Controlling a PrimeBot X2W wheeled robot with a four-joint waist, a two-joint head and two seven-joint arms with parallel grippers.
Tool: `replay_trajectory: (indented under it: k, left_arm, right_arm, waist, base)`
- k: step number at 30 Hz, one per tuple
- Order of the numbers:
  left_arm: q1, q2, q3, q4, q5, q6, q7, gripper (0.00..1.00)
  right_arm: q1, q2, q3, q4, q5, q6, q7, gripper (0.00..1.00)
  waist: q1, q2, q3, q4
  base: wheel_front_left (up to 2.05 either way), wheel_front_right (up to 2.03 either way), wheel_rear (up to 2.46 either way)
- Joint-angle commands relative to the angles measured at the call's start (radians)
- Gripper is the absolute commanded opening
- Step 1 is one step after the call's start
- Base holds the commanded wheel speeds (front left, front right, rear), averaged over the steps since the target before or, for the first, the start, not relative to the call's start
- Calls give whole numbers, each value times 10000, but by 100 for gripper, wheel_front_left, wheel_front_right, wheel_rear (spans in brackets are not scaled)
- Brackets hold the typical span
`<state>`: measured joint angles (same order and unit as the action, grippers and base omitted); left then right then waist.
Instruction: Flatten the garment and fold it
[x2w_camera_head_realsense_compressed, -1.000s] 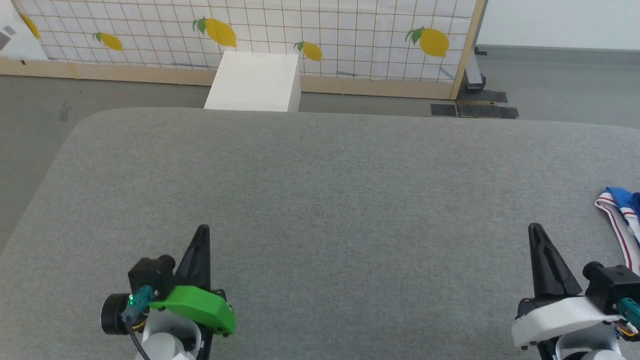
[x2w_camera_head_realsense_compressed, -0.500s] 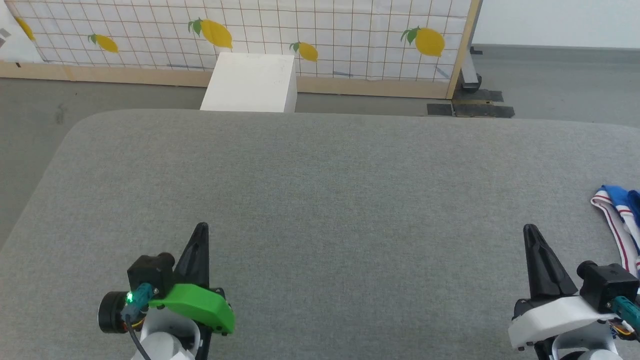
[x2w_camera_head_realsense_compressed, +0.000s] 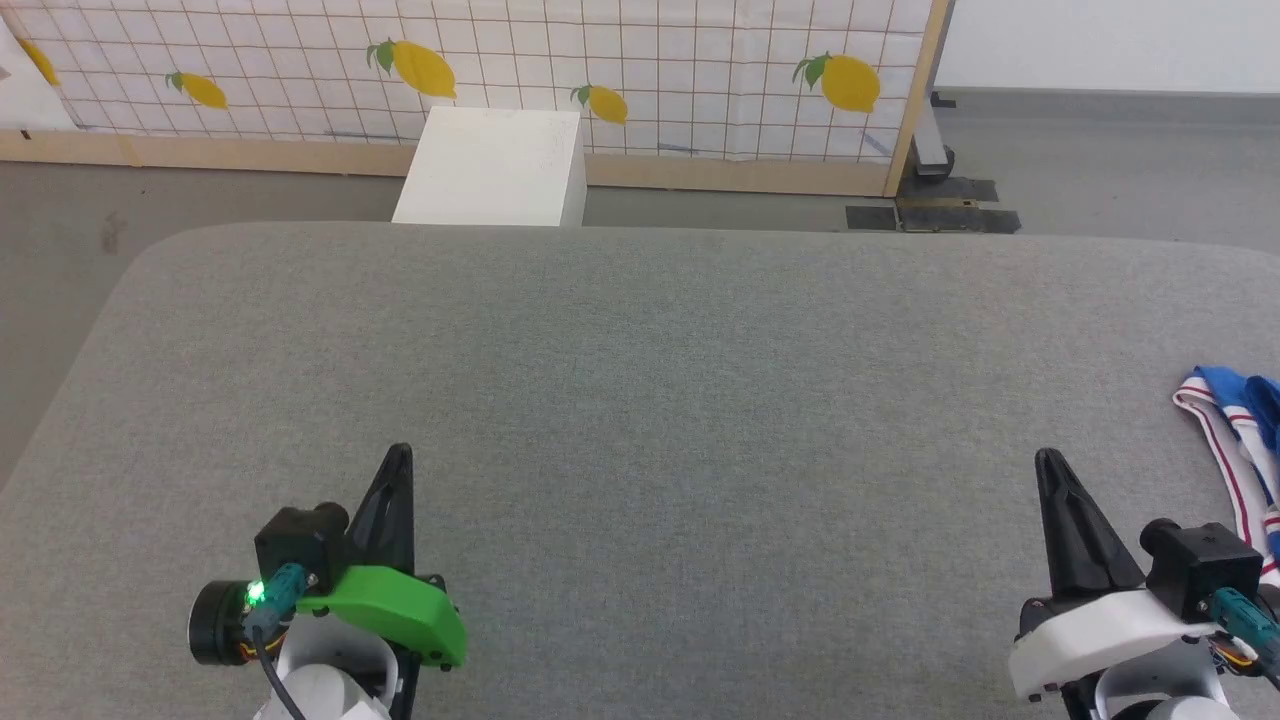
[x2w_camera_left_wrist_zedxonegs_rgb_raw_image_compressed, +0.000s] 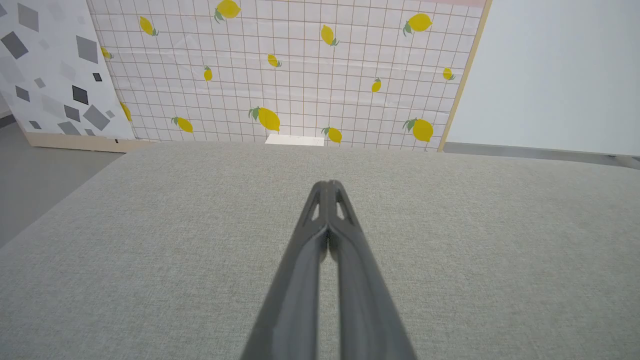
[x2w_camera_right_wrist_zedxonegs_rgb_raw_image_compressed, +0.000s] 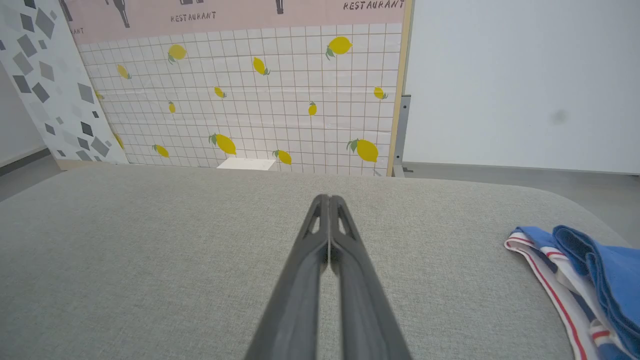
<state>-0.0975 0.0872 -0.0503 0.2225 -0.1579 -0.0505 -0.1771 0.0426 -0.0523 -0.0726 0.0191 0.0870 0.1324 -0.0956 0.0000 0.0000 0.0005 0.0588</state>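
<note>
The garment (x2w_camera_head_realsense_compressed: 1240, 430) is a bunched blue jersey with white, red-striped trim, lying at the far right edge of the grey padded table (x2w_camera_head_realsense_compressed: 640, 380) and cut off by the frame. The right wrist view shows the garment (x2w_camera_right_wrist_zedxonegs_rgb_raw_image_compressed: 590, 280) at its lower right. My right gripper (x2w_camera_head_realsense_compressed: 1047, 462) is shut and empty, hovering just left of the garment and apart from it; its fingertips (x2w_camera_right_wrist_zedxonegs_rgb_raw_image_compressed: 327, 200) press together. My left gripper (x2w_camera_head_realsense_compressed: 398, 455) is shut and empty over bare table at the lower left, with its fingertips (x2w_camera_left_wrist_zedxonegs_rgb_raw_image_compressed: 327, 185) closed.
A white box (x2w_camera_head_realsense_compressed: 490, 170) stands on the floor just beyond the table's far edge. Behind it runs a lemon-patterned partition (x2w_camera_head_realsense_compressed: 600, 60) with a wooden base, and a metal foot (x2w_camera_head_realsense_compressed: 935, 160) at its right end. Grey floor surrounds the table.
The whole head view has shifted slightly, so the camera moved. Both grippers stay shut and keep their places over the table.
</note>
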Motion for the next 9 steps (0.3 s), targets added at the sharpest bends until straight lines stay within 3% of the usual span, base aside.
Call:
replay_trajectory:
  k: [1,9]
  left_arm:
    - [163,-76,18,-95,79,77,62,0]
    - [238,-103,63,-293,219,117,221,0]
  right_arm:
    - [-111,6,35,-46,-78,-5,60,0]
    - [-140,8,100,-59,-151,-7,143,0]
  waist:
    - [0,0,0,-10]
    - [0,0,-1,-64]
  base:
    - [0,0,0]
    - [0,0,0]
